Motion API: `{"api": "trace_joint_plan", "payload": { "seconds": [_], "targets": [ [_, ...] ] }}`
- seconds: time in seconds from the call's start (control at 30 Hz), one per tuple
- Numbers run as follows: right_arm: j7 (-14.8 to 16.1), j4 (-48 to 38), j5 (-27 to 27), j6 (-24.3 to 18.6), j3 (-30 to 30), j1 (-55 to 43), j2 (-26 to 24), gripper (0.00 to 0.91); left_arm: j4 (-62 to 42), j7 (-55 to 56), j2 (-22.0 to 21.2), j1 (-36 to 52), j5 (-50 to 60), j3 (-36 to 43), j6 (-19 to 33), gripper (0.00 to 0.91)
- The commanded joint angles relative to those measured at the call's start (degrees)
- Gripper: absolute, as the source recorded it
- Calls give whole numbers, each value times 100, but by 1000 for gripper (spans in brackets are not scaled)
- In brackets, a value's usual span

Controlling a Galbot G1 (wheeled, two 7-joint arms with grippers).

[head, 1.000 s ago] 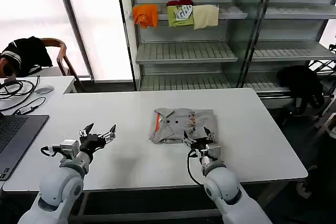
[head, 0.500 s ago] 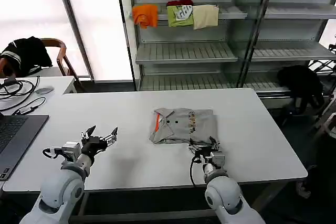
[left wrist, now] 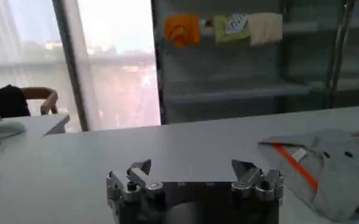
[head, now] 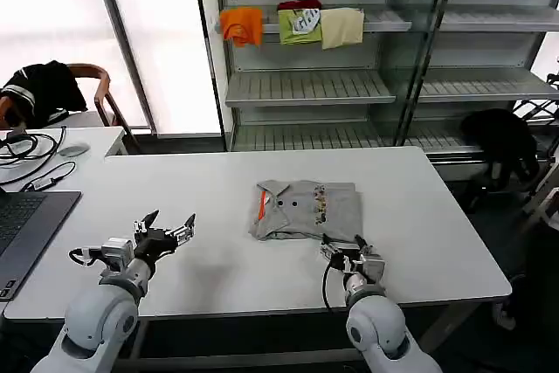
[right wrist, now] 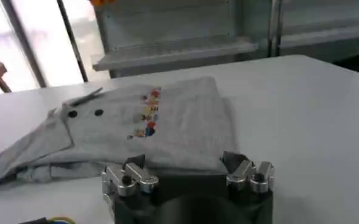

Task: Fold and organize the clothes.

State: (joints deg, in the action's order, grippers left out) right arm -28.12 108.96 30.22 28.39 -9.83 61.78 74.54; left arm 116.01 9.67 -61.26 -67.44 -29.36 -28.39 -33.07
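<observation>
Right gripper (head: pixel 352 251) sat low over the table, fingers spread apart, gripping nothing, just short of the T-shirt's (head: pixel 304 209) near hem and toward its right near corner. Left gripper (head: pixel 163 228) hovered well off to the left over bare table, prongs likewise wide apart and empty, clearly the farther one from the garment. Judged the right arm the nearer for any next grasp, with the shirt lying straight ahead of it and slightly leftward. Folded into a rough rectangle, long axis running left to right across the table (head: pixel 175 189), collar end toward the left, body toward the right. Soft light grey knit, slightly rumpled at the left where layers stacked unevenly; flat and smooth on the right half. Orange strip (head: pixel 262 205) inside the neck, small dark buttons, a narrow multicoloured print (right wrist: pixel 147 113) down the middle. Tabletop white, matte, hard. Beyond, metal slatted shelving (head: pixel 306 85) with glass sides, carrying orange, green and cream folded garments (head: pixel 293 24) on an upper shelf, well apart from the work.
</observation>
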Motion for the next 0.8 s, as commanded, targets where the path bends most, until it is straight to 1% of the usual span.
{"api": "trace_joint_plan", "payload": {
  "seconds": [0.03,0.1,0.17,0.27,0.3,0.33,0.43,0.53,0.6,0.67,0.73,0.8],
  "targets": [
    [-76,754,252,390,37,-575,58,907,63,7,-48,-22,43,5,-5,907],
    [-44,658,221,446,135,-924,117,907,98,12,-62,-30,52,1,-5,907],
    [39,372,47,443,260,-1338,245,907,118,16,-64,-49,57,-14,-6,907],
    [237,-377,-39,411,510,-1930,573,907,131,13,-73,-92,71,-44,-4,907],
    [248,-494,-79,392,571,-2006,638,907,133,12,-79,-104,77,-54,-5,907],
    [306,-805,-161,376,681,-2190,829,907,131,11,-85,-120,81,-68,-4,907],
    [367,-1308,-386,293,896,-2447,1167,907,128,7,-89,-152,84,-92,-5,907],
    [427,-1714,-664,212,1053,-2600,1410,907,125,1,-80,-162,79,-99,-4,907],
    [487,-1988,-915,141,1061,-2708,1529,907,116,-8,-76,-156,75,-99,-4,907],
    [458,-2381,-1006,87,1029,-2854,1690,907,105,-17,-75,-155,76,-97,-4,907],
    [386,-2720,-1223,35,939,-3008,1819,907,96,-31,-74,-168,76,-95,-4,907],
    [394,-2924,-1410,-15,831,-3084,1882,907,81,-34,-72,-173,77,-96,-3,907]
  ]
}}
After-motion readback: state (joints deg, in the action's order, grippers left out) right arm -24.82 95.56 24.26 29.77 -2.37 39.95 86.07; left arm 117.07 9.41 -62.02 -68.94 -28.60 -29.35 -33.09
